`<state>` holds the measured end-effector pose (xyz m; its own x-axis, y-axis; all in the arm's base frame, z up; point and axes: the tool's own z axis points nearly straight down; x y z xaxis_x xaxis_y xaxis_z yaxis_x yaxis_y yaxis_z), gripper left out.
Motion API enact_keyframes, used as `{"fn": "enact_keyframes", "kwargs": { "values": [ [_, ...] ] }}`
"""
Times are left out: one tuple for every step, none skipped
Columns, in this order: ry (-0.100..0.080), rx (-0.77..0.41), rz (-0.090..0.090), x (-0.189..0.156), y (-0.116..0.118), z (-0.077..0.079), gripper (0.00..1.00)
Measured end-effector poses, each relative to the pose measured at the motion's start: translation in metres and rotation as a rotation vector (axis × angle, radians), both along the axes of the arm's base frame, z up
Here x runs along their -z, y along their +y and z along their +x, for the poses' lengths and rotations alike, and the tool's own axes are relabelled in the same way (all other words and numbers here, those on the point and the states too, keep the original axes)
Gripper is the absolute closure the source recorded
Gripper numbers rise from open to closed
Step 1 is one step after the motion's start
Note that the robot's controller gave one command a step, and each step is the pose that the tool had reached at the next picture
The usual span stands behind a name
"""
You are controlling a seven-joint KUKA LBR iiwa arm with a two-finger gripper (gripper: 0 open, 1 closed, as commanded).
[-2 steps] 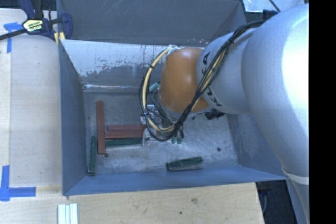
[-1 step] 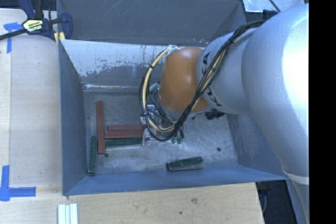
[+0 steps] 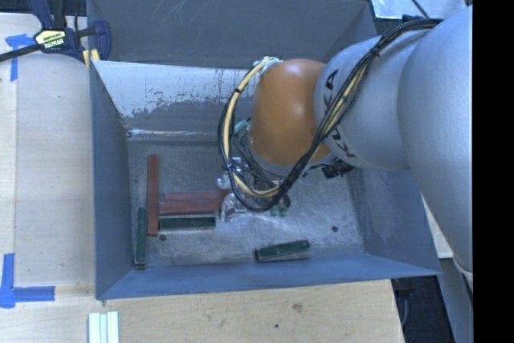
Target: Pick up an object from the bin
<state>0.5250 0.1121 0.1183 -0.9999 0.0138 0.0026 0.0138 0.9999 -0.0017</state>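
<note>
My gripper point(image 3: 230, 205) reaches down near the middle of the bin floor, largely hidden under the orange dome and cables. Just a bit of metal shows at its tip, right at the right end of a reddish-brown flat bar point(image 3: 189, 202) lying crosswise. A dark green bar point(image 3: 188, 223) lies directly below that one, parallel to it. Whether anything sits between the fingers is hidden.
An upright reddish-brown bar point(image 3: 152, 193) and a dark green strip point(image 3: 141, 237) lie along the left side of the floor. A dark green block point(image 3: 282, 251) rests near the front wall. The arm covers the bin's right half.
</note>
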Motion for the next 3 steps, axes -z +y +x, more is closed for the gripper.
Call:
{"fn": "enact_keyframes", "kwargs": {
  "values": [
    [-0.006,-0.012,0.002,-0.040,-0.003,0.005,1.00],
    [-0.002,-0.012,0.001,-0.066,-0.003,-0.005,1.00],
    [-0.005,-0.005,0.001,-0.108,0.006,-0.013,1.00]
  ]
}}
